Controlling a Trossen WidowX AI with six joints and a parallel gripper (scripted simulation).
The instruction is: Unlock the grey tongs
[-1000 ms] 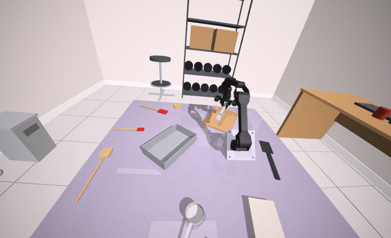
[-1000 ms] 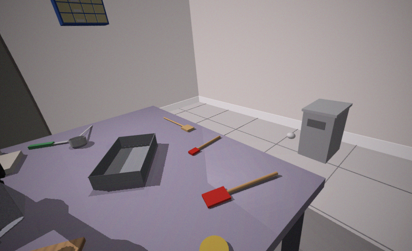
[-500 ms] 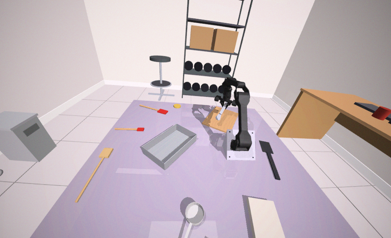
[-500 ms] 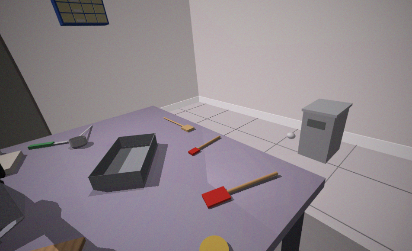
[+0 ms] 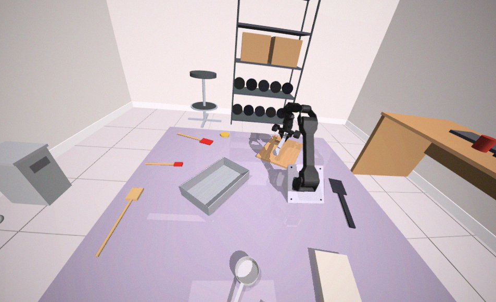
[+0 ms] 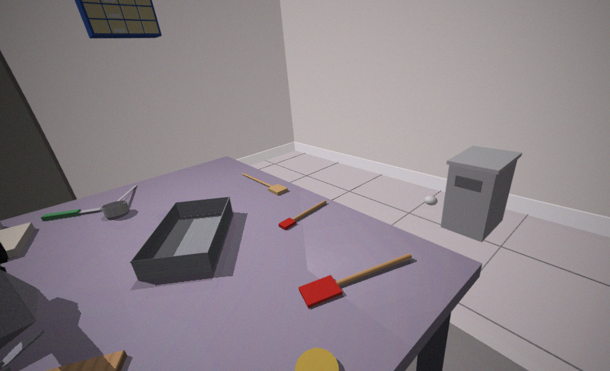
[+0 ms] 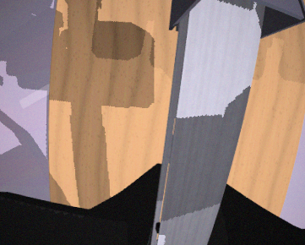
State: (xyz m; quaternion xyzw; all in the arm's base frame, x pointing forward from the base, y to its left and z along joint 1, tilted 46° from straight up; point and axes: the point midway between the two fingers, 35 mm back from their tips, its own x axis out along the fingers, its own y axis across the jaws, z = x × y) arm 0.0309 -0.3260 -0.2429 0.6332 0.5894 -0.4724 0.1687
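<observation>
Black parallel-jaw gripper (image 5: 286,134), upper right in the top view, grips the grey metal tongs (image 5: 280,145) (image 6: 13,354) (image 7: 209,127) above the square wooden board (image 5: 294,146) (image 6: 113,360) (image 7: 128,139). Unlocking unconfirmed; release remains.

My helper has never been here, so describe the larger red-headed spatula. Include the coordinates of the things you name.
On the purple table, find the gray roasting tin (image 5: 209,213) (image 6: 178,269). The larger red-headed spatula (image 5: 206,141) (image 6: 321,291) lies near the yellow disc (image 5: 224,134) (image 6: 317,360). Its red head is visibly bigger than the other red one's.
</observation>
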